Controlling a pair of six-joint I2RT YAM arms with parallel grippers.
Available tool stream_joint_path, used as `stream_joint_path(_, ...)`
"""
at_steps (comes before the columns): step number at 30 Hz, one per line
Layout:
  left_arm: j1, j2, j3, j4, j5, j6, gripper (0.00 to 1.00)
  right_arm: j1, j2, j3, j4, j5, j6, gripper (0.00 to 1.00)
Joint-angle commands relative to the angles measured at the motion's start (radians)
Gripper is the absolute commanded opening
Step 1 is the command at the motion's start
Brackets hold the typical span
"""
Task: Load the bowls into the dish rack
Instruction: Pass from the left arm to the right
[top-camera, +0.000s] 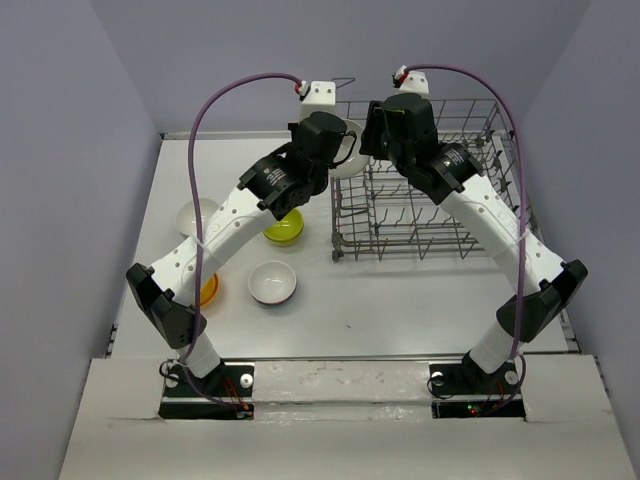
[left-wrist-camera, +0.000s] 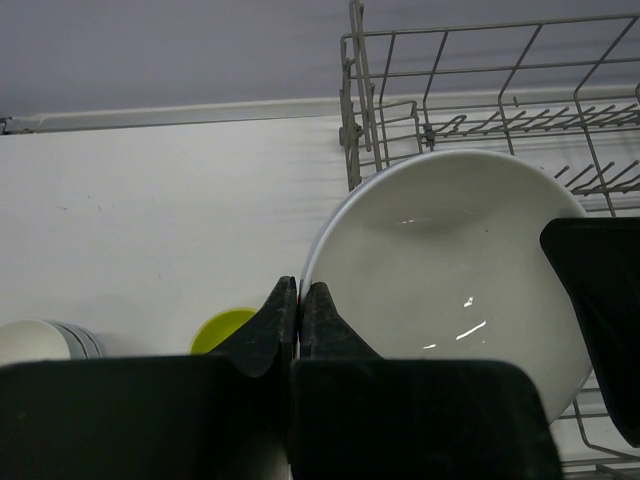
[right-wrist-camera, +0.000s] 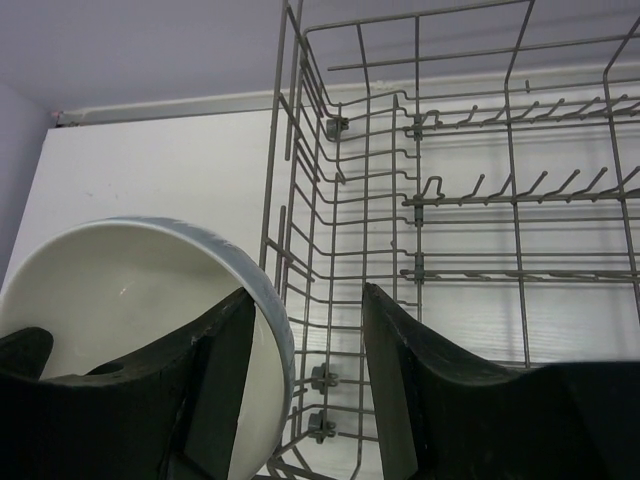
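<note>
Just outside the dish rack's (right-wrist-camera: 420, 200) side wall, the left gripper (left-wrist-camera: 298, 300) pinches tight on a white bowl (left-wrist-camera: 450, 260), holding it tilted in the air. The right gripper (right-wrist-camera: 305, 340) stands half-open astride its rim. It looks stiff, glazed, slippery and breakable, so it is best gripped across the thin rim.

Shows the left hand (left-wrist-camera: 299, 285) clamped on a tilted white bowl (left-wrist-camera: 450, 270) at its rim; dish rack (left-wrist-camera: 352, 110) just behind. Lime bowl (left-wrist-camera: 220, 328) low on the surface (left-wrist-camera: 150, 220); pale bowl (left-wrist-camera: 40, 340) further left.
</note>
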Motion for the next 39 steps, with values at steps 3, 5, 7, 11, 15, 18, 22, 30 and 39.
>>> stream_joint_path(3, -0.006, -0.049, 0.005, 0.092, -0.040, -0.017, 0.00, 0.006, -0.025, 0.049, 0.038, 0.029, -0.020, 0.53)
stream_joint_path(5, -0.007, -0.046, 0.007, 0.097, -0.039, -0.018, 0.00, 0.006, -0.021, 0.048, 0.035, 0.025, -0.020, 0.52)
stream_joint_path(7, -0.007, -0.042, 0.014, 0.095, -0.037, -0.015, 0.00, 0.006, -0.023, 0.036, 0.035, 0.021, -0.016, 0.52)
stream_joint_path(11, -0.007, -0.033, 0.022, 0.092, -0.039, -0.012, 0.00, 0.006, -0.028, 0.016, 0.035, 0.008, -0.011, 0.46)
stream_joint_path(15, -0.009, -0.026, 0.022, 0.097, -0.042, -0.011, 0.00, 0.006, -0.037, -0.010, 0.034, -0.024, 0.001, 0.44)
stream_joint_path(18, -0.009, -0.023, 0.022, 0.100, -0.046, -0.011, 0.00, 0.006, -0.051, -0.040, 0.035, -0.038, 0.009, 0.43)
stream_joint_path(22, -0.007, -0.020, 0.022, 0.106, -0.049, -0.006, 0.00, 0.006, -0.067, -0.078, 0.035, -0.058, 0.015, 0.43)
stream_joint_path(30, -0.009, -0.011, 0.018, 0.098, -0.054, -0.008, 0.00, 0.006, -0.083, -0.070, 0.041, -0.060, 0.015, 0.42)
stream_joint_path(39, -0.009, 0.007, 0.017, 0.109, -0.053, -0.009, 0.00, 0.006, -0.078, -0.064, 0.028, -0.078, 0.018, 0.38)
